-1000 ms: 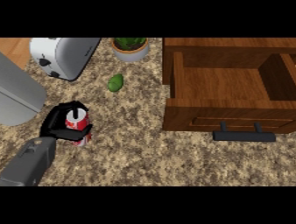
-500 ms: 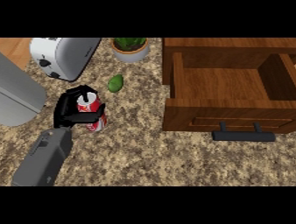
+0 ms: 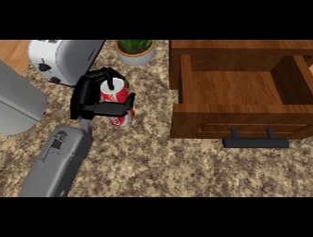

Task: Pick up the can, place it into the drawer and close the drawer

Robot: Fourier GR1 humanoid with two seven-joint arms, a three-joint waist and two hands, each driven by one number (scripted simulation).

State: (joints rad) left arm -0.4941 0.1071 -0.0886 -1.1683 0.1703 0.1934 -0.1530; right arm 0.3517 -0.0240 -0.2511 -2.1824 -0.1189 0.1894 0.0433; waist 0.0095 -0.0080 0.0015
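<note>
A red can (image 3: pixel 116 96) with a silver top is held at the counter's left-centre by my left hand (image 3: pixel 85 95). The fingers curl over its far side and the thumb crosses its front. The can stands roughly upright. My grey forearm (image 3: pixel 57 162) comes in from the lower left. To the right, the wooden drawer (image 3: pixel 245 115) is pulled open; its inside shows bare wood and its black handle (image 3: pixel 255 141) faces me. The can is left of the drawer, apart from it. My right hand does not show.
A white toaster (image 3: pixel 63 58) stands at the back left, just behind my hand. A potted plant (image 3: pixel 135 50) sits beside it, close to the drawer cabinet's left wall. A large grey shape (image 3: pixel 9 102) fills the left edge. The speckled counter (image 3: pixel 186 166) stretches in front.
My left hand has carried the can away from me and to the right, towards the toaster and plant. It now hides the small green item seen earlier. The drawer has not moved.
</note>
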